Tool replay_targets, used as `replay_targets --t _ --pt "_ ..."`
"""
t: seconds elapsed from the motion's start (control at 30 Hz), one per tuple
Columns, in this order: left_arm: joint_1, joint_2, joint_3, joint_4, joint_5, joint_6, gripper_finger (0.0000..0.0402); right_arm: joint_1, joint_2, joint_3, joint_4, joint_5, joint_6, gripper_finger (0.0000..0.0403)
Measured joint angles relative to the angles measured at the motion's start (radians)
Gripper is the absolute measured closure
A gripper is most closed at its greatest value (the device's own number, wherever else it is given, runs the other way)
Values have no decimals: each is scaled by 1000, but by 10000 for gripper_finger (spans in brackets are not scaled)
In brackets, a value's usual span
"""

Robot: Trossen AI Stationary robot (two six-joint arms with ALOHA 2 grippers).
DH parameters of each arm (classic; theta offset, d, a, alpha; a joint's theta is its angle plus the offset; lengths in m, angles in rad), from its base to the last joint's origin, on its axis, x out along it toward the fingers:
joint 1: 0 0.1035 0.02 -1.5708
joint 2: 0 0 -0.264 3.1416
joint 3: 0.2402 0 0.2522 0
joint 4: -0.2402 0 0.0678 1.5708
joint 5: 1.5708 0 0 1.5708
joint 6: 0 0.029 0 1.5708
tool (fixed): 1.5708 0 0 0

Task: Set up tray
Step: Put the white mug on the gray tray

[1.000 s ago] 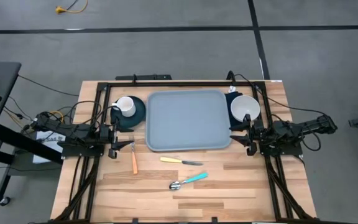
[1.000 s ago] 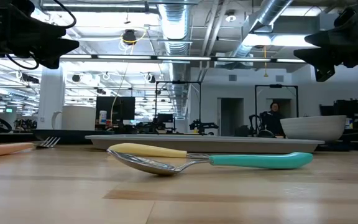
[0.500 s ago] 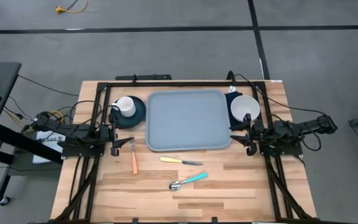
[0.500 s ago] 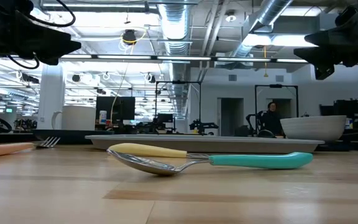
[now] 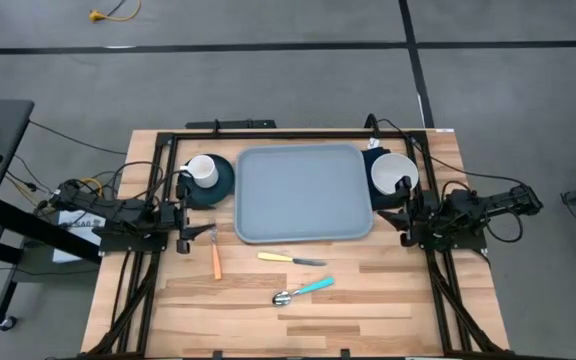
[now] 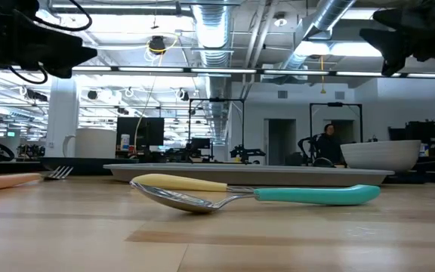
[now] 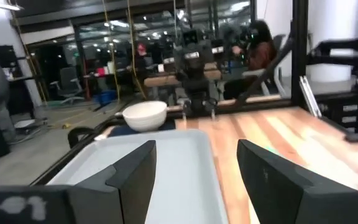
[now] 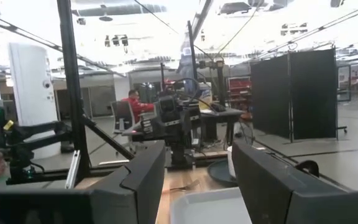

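Left gripper [image 5: 182, 238] raised off the table at the left edge, fingers apart, gripping nothing, aimed toward the tray. Just beyond it: white mug [image 5: 202, 170] standing on dark teal plate [image 5: 218, 180], plate just beside the tray's left rim. Orange-handled fork [image 5: 215, 255] lying near the gripper, tines toward the plate.

Tray [image 5: 302, 194] flat on the table, centre-rear, long axis running left to right between the two arms, nothing on it. In front of tray: yellow-handled knife [image 5: 290, 259] roughly parallel to the near rim; teal-handled spoon [image 5: 302, 292] nearer the table's front, slanted.

White bowl [image 5: 393, 173] on dark navy napkin [image 5: 372, 152], just beside the tray's right rim. Right gripper [image 5: 406, 213] raised just in front of the bowl, fingers apart, empty, aimed at the tray.
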Motion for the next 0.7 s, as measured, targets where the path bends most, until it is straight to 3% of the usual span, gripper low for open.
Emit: replay_targets --t 0.13,0.27,0.37,0.43,0.6,0.7 --pt "0 0 0 61 -35 -69 187 0 0 0 0 0 0 225" --pt "0 0 6 152 71 -44 187 0 0 0 0 4 -34 225" --pt "0 1 42 172 89 -33 187 0 0 0 -12 4 -52 225" --pt "0 3 77 143 17 -84 187 0 0 0 -30 6 -52 225" --pt "8 111 194 -146 -317 -324 187 -5 1 40 -164 8 -53 225" --pt "33 228 283 -245 -348 -398 187 -23 -1 77 -212 8 -52 225"
